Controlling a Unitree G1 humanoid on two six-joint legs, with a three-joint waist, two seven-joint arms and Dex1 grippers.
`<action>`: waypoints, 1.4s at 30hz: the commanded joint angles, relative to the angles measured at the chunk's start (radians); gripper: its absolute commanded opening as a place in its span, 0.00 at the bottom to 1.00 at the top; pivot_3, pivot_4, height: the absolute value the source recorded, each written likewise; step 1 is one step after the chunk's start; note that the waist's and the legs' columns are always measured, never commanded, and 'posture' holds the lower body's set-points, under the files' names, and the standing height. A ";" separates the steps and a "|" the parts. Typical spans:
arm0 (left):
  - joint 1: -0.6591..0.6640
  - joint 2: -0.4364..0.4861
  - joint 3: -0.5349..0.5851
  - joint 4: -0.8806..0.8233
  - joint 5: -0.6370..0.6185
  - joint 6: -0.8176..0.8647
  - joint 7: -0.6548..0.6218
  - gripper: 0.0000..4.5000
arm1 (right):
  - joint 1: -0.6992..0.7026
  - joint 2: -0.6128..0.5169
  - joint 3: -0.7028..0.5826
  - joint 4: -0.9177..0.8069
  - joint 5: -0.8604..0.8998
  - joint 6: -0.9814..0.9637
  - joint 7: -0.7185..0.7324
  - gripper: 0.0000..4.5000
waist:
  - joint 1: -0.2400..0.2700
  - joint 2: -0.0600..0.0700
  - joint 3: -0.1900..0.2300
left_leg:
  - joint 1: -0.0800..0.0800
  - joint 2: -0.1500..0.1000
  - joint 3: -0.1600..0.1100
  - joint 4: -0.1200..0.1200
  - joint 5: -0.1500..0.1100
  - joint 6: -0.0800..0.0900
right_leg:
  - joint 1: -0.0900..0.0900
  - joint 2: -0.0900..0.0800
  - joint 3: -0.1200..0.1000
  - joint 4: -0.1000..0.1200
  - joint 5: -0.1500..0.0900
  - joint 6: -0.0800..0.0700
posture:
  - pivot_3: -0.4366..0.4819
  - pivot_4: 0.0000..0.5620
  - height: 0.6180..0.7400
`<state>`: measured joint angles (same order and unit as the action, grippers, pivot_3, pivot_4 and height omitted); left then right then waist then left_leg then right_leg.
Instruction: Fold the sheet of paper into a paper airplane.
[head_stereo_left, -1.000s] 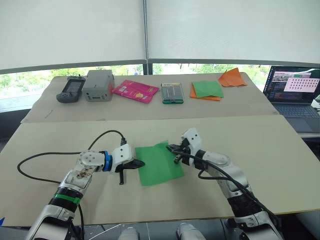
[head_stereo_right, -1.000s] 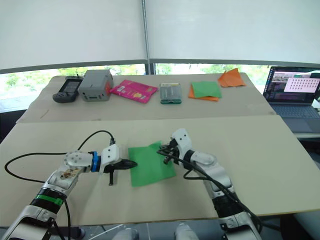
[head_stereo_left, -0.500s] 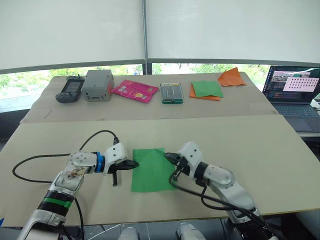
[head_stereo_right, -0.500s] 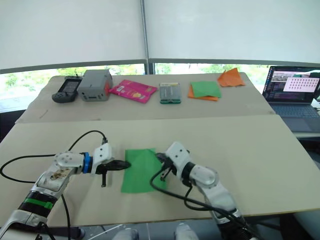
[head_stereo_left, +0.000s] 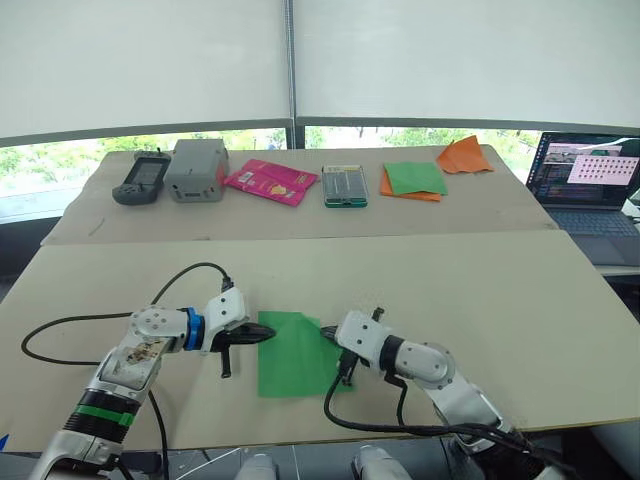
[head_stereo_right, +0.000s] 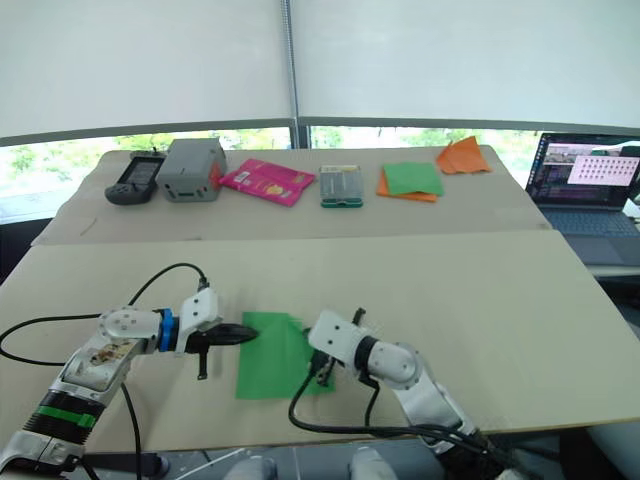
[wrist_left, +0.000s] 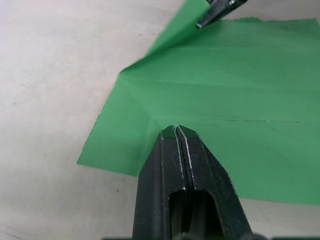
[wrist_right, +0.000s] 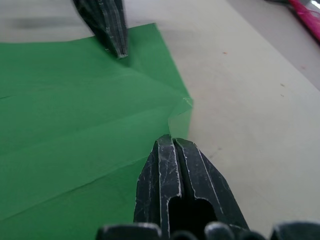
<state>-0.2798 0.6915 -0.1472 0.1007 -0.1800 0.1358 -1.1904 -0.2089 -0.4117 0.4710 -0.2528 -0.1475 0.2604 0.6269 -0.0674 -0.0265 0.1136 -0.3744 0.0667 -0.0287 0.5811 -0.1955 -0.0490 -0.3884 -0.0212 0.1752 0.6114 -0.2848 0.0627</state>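
Now my two end effectors meet over the sheet of paper (head_stereo_left: 298, 352), which lies on the near desk (head_stereo_left: 560, 300) between them. My left end effector (head_stereo_left: 262, 337) has its two black fingers pressed flat together, nothing between them, and their tips bear down on the sheet's left edge. In the left wrist view the tips sit right on a crease line where two folds run together. My right end effector (head_stereo_left: 329, 333) is also clenched tight, its tips at the sheet's far right corner, which stands lifted and curled up off the desk. I cannot tell whether that corner is pinched between the fingers or only touched by them. The sheet shows several long creases running across it, and otherwise lies flat.

Well beyond both end effectors, on the far desk (head_stereo_left: 480, 215), a row of things sits apart from the work: a dark handheld device (head_stereo_left: 139, 179), a grey box (head_stereo_left: 196, 171), a pink packet (head_stereo_left: 270, 182), a small green-edged case (head_stereo_left: 345, 186), a green sheet stacked on an orange sheet (head_stereo_left: 413, 180), and a crumpled orange paper (head_stereo_left: 464, 156). Off past my right end effector, an open laptop (head_stereo_left: 588, 185) stands.
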 joint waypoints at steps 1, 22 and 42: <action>-0.024 -0.006 -0.006 -0.013 0.002 -0.011 0.000 0.00 | -0.035 -0.019 0.043 0.002 -0.048 -0.006 0.042 0.00 | 0.000 0.000 0.000 | 0.000 0.000 0.000 0.000 0.000 0.000 | 0.000 0.000 0.000 0.000 0.000 0.000 | 0.48 0.27 1.00; -0.051 -0.109 -0.022 -0.113 -0.086 0.205 0.037 0.00 | -0.056 0.003 0.083 0.016 -0.127 0.087 0.091 0.00 | -0.002 -0.001 -0.001 | 0.002 0.000 0.000 0.000 0.000 0.000 | 0.002 0.000 0.000 0.001 0.000 0.000 | 0.48 0.27 1.00; -0.033 -0.141 -0.167 0.025 0.109 0.026 0.103 0.00 | -0.055 -0.021 0.068 -0.032 -0.130 0.152 0.118 0.00 | 0.007 0.000 -0.003 | 0.002 0.000 0.000 0.002 0.000 0.000 | 0.002 0.000 0.000 0.001 0.000 0.000 | 0.48 0.27 1.00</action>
<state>-0.3259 0.5340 -0.2887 0.0934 -0.1128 0.1704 -1.0860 -0.2701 -0.4177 0.5417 -0.2732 -0.2709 0.3843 0.7281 -0.0606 -0.0266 0.1102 -0.3722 0.0663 -0.0289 0.5831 -0.1955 -0.0491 -0.3859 -0.0210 0.1753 0.6119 -0.2847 0.0629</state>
